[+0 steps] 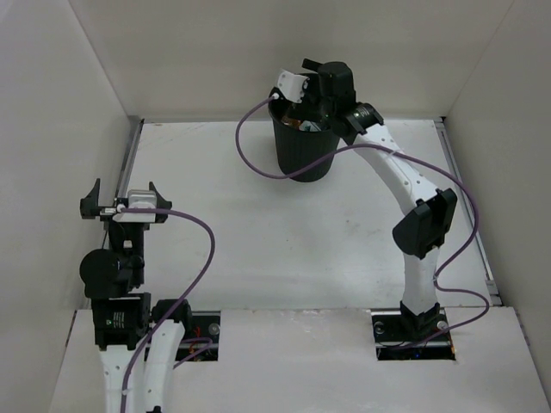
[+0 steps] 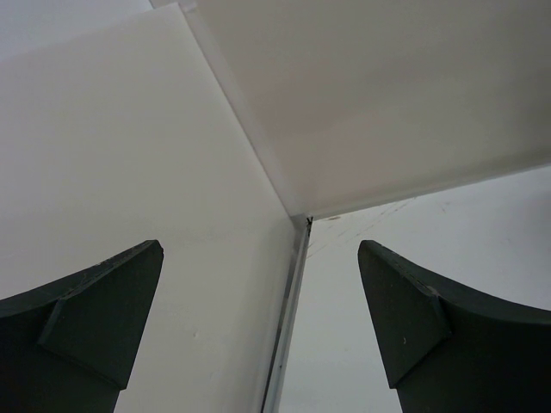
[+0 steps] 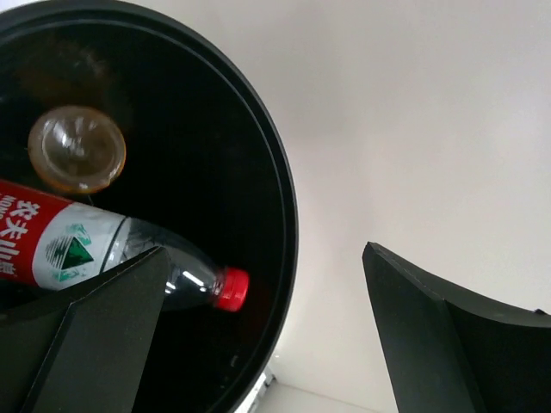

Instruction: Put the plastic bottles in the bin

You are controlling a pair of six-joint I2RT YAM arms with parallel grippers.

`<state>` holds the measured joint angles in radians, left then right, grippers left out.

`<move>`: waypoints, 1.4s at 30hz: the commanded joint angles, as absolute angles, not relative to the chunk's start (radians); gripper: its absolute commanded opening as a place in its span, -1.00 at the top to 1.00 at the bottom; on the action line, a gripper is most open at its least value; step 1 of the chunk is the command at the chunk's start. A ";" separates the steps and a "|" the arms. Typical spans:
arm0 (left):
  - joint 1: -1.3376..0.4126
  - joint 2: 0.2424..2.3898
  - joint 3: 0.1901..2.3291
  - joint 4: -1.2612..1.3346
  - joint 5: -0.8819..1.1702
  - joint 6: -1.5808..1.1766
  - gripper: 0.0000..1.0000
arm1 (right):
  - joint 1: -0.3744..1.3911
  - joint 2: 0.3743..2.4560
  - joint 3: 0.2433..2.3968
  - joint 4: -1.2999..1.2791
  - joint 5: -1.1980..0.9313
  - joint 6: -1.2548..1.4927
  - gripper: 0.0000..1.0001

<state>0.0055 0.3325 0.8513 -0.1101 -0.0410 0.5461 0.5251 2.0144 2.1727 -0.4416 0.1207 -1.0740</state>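
The black bin point(image 1: 303, 155) stands at the far middle of the table. In the right wrist view I look down past its rim point(image 3: 277, 181). Inside lies a clear plastic bottle with a red label point(image 3: 82, 245) and a red cap point(image 3: 231, 288). Beside it a shorter orange bottle point(image 3: 76, 148) shows end-on. My right gripper point(image 1: 314, 99) hangs over the bin's mouth, open point(image 3: 263, 292), with nothing between its fingers. My left gripper point(image 1: 124, 188) is far off at the left, open point(image 2: 260, 292) and empty, facing the corner of the walls.
White walls close the table on the left, back and right. A metal rail point(image 2: 288, 327) runs along the left wall's foot. Purple cables point(image 1: 250, 163) loop from both wrists, one hanging beside the bin.
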 commanded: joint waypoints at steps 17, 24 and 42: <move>-0.045 0.549 0.859 -0.077 0.077 0.399 -1.00 | 0.513 1.519 2.286 -0.978 0.362 -0.283 -1.00; -0.102 0.601 0.858 -0.045 0.094 0.410 -1.00 | 0.378 1.381 2.165 -1.304 0.284 -0.115 -1.00; -0.117 0.624 0.862 -0.064 0.137 0.457 -1.00 | 0.058 0.752 1.481 -1.220 0.045 -0.080 -1.00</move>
<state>-0.1184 0.6254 0.8436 -0.1074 0.1139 0.4488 0.0952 0.7849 1.5623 -1.2640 0.0849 -0.0971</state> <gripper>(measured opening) 0.997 0.999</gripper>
